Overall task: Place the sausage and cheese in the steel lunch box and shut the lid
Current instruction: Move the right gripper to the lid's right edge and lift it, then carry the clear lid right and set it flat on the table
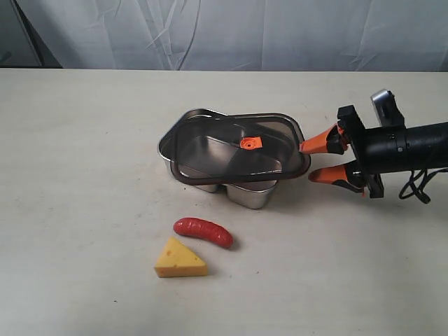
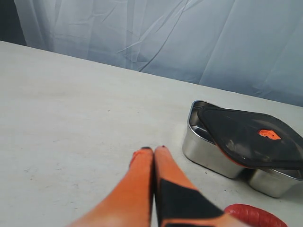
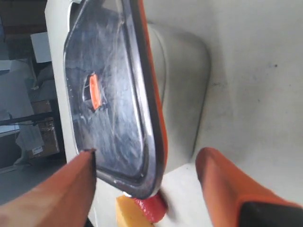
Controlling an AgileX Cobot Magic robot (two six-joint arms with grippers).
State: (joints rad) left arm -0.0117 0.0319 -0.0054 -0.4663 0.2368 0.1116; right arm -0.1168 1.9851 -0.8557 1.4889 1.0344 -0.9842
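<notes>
Sausage [image 1: 203, 232] and cheese [image 1: 180, 260] both lie on the desk [image 1: 84, 175], out in front of the steel lunch box [image 1: 248, 194] and apart from it. The cheese is just beside the sausage on the side away from the box. Whether the two touch is hard to tell.

The right arm comes in from the right edge of the exterior view. It is stretched nearly level and low over the desk, pointing at the right end of the box. A black cable hangs behind its wrist.

The lid [image 1: 217, 143] lies on top of the box but is skewed. It is turned so that the box's back-left corner shows uncovered, while the lid's right end juts out past the steel wall. Its orange valve tab [image 1: 250, 143] faces up. A pale wrinkled curtain [image 1: 210, 31] hangs behind the desk.

The right hand [image 1: 308, 161] is spread wide and grips nothing. In the right wrist view the lid's [image 3: 113, 94] end corner sits in the gap between the two orange fingers [image 3: 222, 184]. One fingertip is right at the rim, though contact cannot be confirmed. The sausage [image 3: 151, 206] and cheese [image 3: 130, 213] peek out beyond that corner.

The left hand [image 2: 152, 150] shows only in the left wrist view. It is well above the desk and aimed towards the box [image 2: 208, 153], with the sausage [image 2: 253, 216] close beside it. Its fingers are pressed together with nothing between them.
</notes>
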